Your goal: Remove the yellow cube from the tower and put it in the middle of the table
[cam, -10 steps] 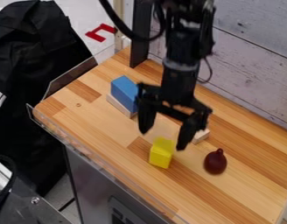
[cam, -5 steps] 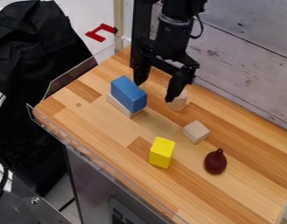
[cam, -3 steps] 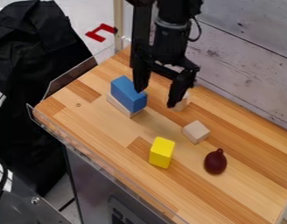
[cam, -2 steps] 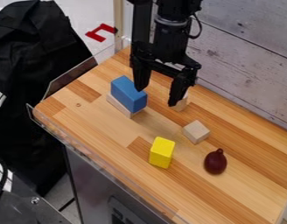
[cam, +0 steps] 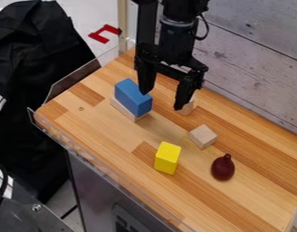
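While the front of the tabletop (cam: 247, 201) is looked over first, the yellow block (cam: 168, 157) is found standing upright on bare wood, off any tower and fairly near the middle, so the job can be judged all but done. Should it be lifted again, a light, stiff, hard-to-harm piece is to be expected, its smooth faces perhaps a little slippery; it would be best gripped squarely by two opposite upright sides, about mid-height. To one side a dark red pear-shaped object (cam: 223, 167) is seen, and a plain wooden cube (cam: 203, 137) is passed just beyond. Farther back, a blue block (cam: 132, 97) is borne by a pale block (cam: 123, 110), and beside it the black gripper (cam: 162, 100) is held with fingers spread wide, nothing clasped between them.
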Motion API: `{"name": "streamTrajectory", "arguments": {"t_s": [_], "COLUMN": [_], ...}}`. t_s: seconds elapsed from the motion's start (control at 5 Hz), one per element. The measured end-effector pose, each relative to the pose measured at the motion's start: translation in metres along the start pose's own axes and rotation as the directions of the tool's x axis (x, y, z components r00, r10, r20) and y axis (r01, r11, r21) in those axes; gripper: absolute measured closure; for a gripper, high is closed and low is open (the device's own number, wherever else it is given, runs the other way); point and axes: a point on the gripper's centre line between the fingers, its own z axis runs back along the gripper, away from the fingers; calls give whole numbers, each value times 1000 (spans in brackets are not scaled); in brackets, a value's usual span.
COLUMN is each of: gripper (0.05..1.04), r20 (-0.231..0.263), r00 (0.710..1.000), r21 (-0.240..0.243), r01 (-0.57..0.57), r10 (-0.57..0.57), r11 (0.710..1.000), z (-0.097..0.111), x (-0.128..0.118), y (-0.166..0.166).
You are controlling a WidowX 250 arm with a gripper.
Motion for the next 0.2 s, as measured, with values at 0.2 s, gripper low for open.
{"name": "streamTrajectory", "arguments": {"t_s": [0.2], "gripper": [83], "r20": [0], "r00": [1000], "r21": [0], "r01": [-2], "r10": [2], "r11": [1000], "z": [0], "x": [0], "y": [0]}}
